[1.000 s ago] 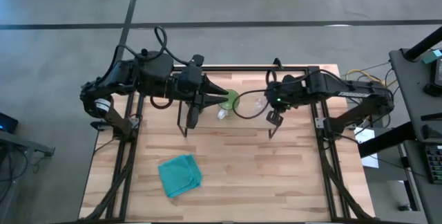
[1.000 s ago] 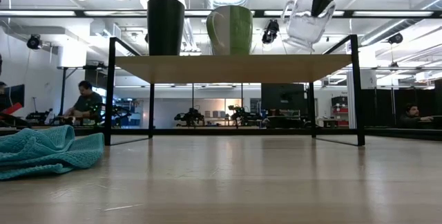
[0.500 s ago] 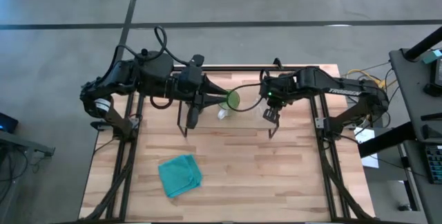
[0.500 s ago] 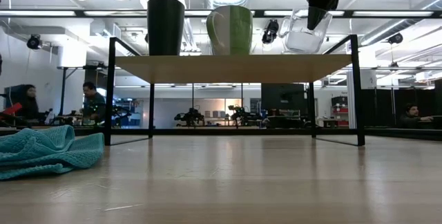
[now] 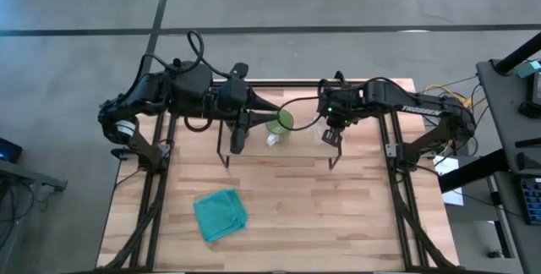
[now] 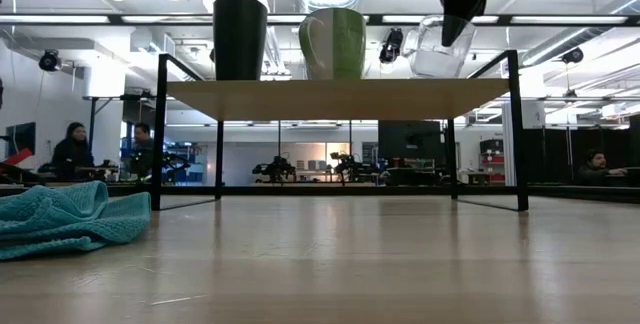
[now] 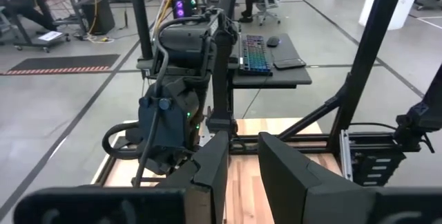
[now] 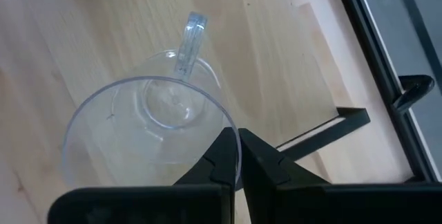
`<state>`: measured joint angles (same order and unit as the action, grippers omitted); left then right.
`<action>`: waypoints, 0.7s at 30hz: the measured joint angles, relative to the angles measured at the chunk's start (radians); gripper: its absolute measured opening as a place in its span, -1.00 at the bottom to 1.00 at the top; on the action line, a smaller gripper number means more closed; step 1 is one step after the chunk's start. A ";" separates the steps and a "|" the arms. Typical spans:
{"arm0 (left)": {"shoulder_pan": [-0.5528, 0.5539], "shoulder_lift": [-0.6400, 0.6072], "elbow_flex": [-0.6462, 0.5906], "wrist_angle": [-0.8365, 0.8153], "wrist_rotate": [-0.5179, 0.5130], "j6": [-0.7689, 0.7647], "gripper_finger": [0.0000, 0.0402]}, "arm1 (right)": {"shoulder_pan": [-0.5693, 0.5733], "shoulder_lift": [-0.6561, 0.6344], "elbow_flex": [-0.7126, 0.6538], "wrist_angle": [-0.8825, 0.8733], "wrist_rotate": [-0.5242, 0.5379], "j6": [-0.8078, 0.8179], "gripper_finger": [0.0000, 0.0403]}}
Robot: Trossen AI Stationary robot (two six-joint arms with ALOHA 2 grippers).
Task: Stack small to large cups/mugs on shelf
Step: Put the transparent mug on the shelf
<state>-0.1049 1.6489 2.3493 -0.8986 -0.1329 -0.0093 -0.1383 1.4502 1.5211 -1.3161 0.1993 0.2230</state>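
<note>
Three cups (image 6: pixel 334 43) line the wooden shelf (image 6: pixel 338 98); people sit beyond.

Three vessels up on the one shelf (image 6: pixel 340 98): one black cup (image 6: pixel 240 37), one green mug (image 6: pixel 334 43), one clear glass cup (image 6: pixel 432 50). One teal cloth (image 5: pixel 221 214) on the table. Two arms, two grippers: left gripper (image 5: pixel 239 143), right gripper (image 5: pixel 332 134).

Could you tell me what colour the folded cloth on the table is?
The cloth is teal; the high view shows it best.
</note>
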 joint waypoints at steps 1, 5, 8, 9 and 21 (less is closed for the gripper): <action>0.001 0.000 0.000 0.000 0.000 0.000 -0.66 | 0.000 0.000 0.000 0.009 0.000 0.000 -0.96; 0.005 0.000 0.000 0.000 0.000 0.000 -0.66 | 0.000 0.002 0.000 0.032 0.002 0.000 -0.95; 0.007 0.000 0.000 0.000 0.000 0.000 -0.66 | 0.000 0.002 0.000 0.034 0.002 0.000 -0.91; 0.007 0.000 0.000 0.000 0.000 0.000 -0.66 | 0.000 0.002 0.000 0.034 0.002 0.000 -0.90; 0.007 0.000 0.000 0.000 0.000 -0.003 -0.66 | 0.000 0.002 -0.001 0.039 0.013 -0.029 -0.66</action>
<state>-0.0982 1.6489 2.3493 -0.8986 -0.1329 -0.0120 -0.1383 1.4521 1.5204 -1.2771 0.2125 0.1940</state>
